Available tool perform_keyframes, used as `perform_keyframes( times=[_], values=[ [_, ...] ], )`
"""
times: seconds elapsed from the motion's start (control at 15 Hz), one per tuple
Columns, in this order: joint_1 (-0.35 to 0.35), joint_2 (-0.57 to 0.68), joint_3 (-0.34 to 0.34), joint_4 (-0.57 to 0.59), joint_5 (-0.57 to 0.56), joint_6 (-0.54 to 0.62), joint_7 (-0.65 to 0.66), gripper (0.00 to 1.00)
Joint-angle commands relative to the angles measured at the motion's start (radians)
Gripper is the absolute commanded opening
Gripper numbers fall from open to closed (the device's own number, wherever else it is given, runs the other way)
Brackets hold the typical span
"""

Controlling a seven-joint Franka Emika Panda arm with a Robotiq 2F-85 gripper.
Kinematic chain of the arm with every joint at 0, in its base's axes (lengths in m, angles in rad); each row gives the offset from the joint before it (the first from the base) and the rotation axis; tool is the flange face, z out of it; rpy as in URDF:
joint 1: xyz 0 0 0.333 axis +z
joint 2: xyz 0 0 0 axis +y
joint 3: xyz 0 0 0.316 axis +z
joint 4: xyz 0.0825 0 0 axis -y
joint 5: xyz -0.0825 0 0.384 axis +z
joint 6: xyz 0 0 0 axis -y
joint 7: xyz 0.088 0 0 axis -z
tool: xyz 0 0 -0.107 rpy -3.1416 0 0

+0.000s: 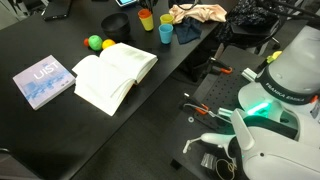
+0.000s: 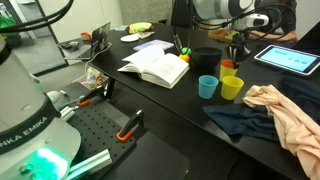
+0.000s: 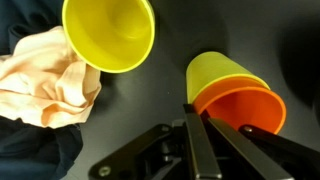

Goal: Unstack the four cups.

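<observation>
**Two Cups Apart, Two Nested Beside the Yellow Cup**

The yellow cup [image 3: 108, 35] is seen upright on the black table [image 2: 190, 105], and its bare yellow inside is shown from above in the wrist view. The blue cup [image 2: 207, 87] is set upright just beside the yellow cup in an exterior view; it cannot be told whether the two touch.

The orange cup [image 3: 245, 110] and a second yellow cup [image 3: 222, 70] are found close to the yellow cup, apart from it and pressed together as a pair. The orange cup's mouth is turned toward the wrist camera, and the second yellow cup's wall is shown just past its rim. The orange cup is seated in the second yellow cup.

The gripper [image 3: 195, 116] is shown with its fingers drawn together, the tips lying at the edge of the orange rim. Whether the cup's wall is pinched between them cannot be made out.

A peach cloth [image 3: 45, 85] is bunched right against the yellow cup, with a dark cloth [image 2: 235, 122] spread next to it. An open book [image 2: 158, 67] is laid well apart from the yellow cup, beyond the blue cup.
</observation>
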Motion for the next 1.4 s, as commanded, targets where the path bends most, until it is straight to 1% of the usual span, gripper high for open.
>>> perform_keyframes(
  times=[0.0,0.2,0.4,0.53,0.8,1.0,1.2,1.33],
  values=[
    [-0.005,-0.054,0.006,-0.035,-0.020,-0.033,-0.062,0.03],
    [-0.005,-0.088,-0.001,-0.070,-0.034,-0.024,-0.093,0.03],
    [-0.015,-0.122,-0.003,-0.128,-0.029,0.030,-0.102,0.03],
    [-0.021,-0.136,-0.007,-0.177,-0.029,0.092,-0.101,0.03],
    [-0.030,-0.135,-0.013,-0.287,-0.013,0.280,-0.094,0.03],
    [-0.028,-0.139,-0.020,-0.334,-0.002,0.397,-0.100,0.03],
    [-0.028,-0.148,-0.026,-0.345,0.013,0.454,-0.102,0.03],
    [-0.041,-0.156,-0.013,-0.344,0.038,0.464,-0.103,0.03]
  ],
)
